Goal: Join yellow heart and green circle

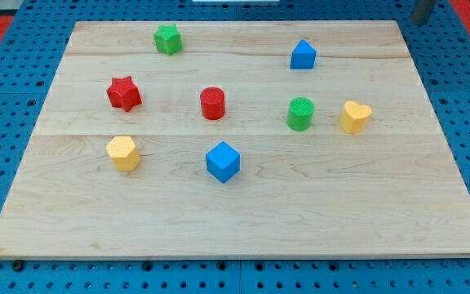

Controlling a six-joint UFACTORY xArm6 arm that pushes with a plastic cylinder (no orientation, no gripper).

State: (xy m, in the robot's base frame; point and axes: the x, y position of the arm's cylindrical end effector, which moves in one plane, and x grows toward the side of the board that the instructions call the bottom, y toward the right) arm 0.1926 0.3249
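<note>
The yellow heart lies on the wooden board at the view's right. The green circle stands just to its left, with a small gap between them. My tip shows at the view's top right corner, just past the board's far right corner. It is well above and to the right of the yellow heart and touches no block.
A blue block lies above the green circle. A green star is at top left. A red star, a red cylinder, a yellow hexagon and a blue cube lie to the left.
</note>
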